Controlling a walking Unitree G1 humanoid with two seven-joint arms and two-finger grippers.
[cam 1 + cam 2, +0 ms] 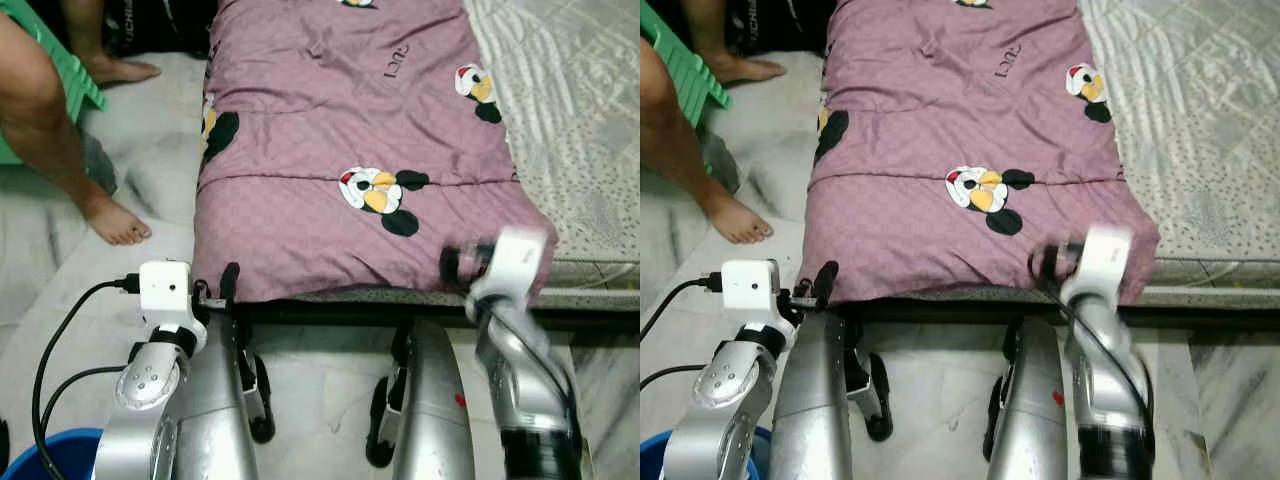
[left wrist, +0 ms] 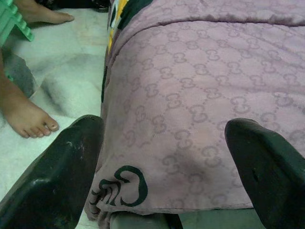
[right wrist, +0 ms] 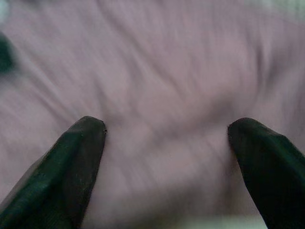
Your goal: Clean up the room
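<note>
At the near edge of the bed, both arms are up against the hem of the purple blanket (image 1: 350, 130). Left gripper (image 2: 164, 157): fingers spread wide, one on each side of the blanket's near left corner, not closed on it. Right gripper (image 3: 167, 152): fingers likewise spread, pointed straight at purple cloth at the near right corner; that wrist view is blurred, so contact cannot be judged. Down by the robot's left side, a blue bucket (image 1: 55, 455) rim and black cables (image 1: 50, 350) running over a pale marble floor (image 1: 320, 380). The blanket lies lengthwise along the left part of the mattress (image 1: 580, 110), near hem just over the bed edge, left side draping toward the floor, a shallow crease running across it. Quilted cloth, printed with cartoon figures and a repeated monogram; judged soft, limp, fairly light, not slippery, nothing to break. It will sag and fold wherever unsupported, so the two near corners, pinched through the full thickness at the hem, look like the sensible holds. Whether it is lying as tidied or is waiting to be folded or straightened, the scene fits either. Beyond it, to the right, the mattress shows bare, in a pale patterned cover. On the left, further off, a person's bare foot (image 1: 115, 222) on the floor, with a green plastic stool (image 1: 65, 60) beside it.
</note>
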